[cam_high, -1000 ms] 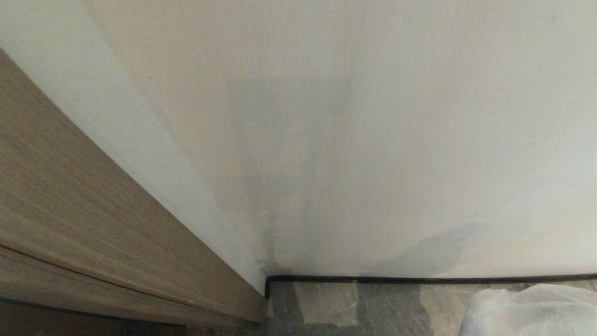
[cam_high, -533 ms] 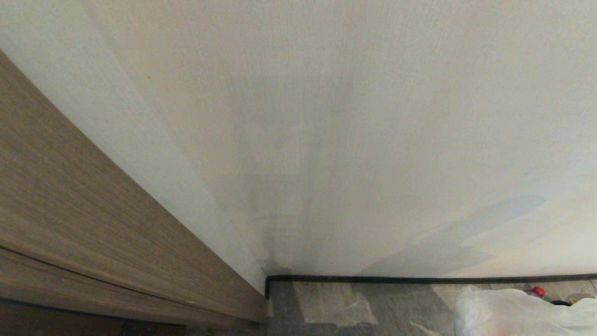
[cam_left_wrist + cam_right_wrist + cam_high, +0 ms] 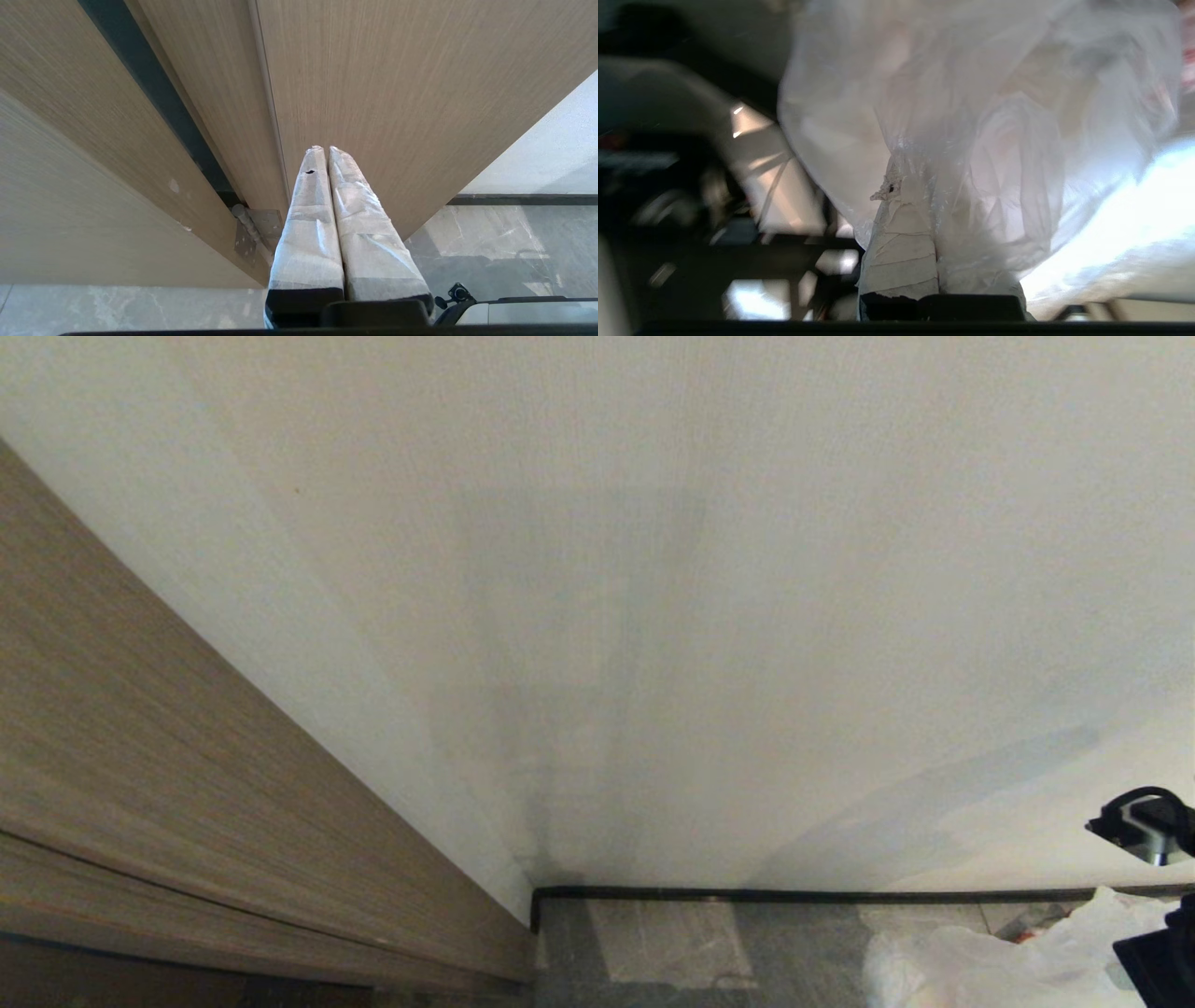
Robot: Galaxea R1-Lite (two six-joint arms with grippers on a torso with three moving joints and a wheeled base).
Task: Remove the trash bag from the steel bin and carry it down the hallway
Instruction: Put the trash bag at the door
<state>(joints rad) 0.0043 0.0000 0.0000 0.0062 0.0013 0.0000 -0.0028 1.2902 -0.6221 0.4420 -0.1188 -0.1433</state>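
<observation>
At the right gripper (image 3: 920, 186), the taped fingers (image 3: 901, 242) are clenched on a gathered fold of the trash bag (image 3: 971, 116), and the film billows away from the tips, so the bag lies straight beyond the claw along its pointing line. In the head view the bag (image 3: 990, 961) sits low beside the black baseboard (image 3: 794, 895), on the right-arm side of it, with part of the right arm's dark hardware (image 3: 1144, 821) just above. It looks down near the floor, though the wrist view is too smeared to be sure; the steel bin shows in no view. The left gripper (image 3: 325, 150), its wrapped fingers pressed together on nothing, points at the wooden door panel (image 3: 397, 93), well apart from the bag. The right arm is plainly the nearer, and the carry likely turns on the bag trailing ahead of that claw.
</observation>
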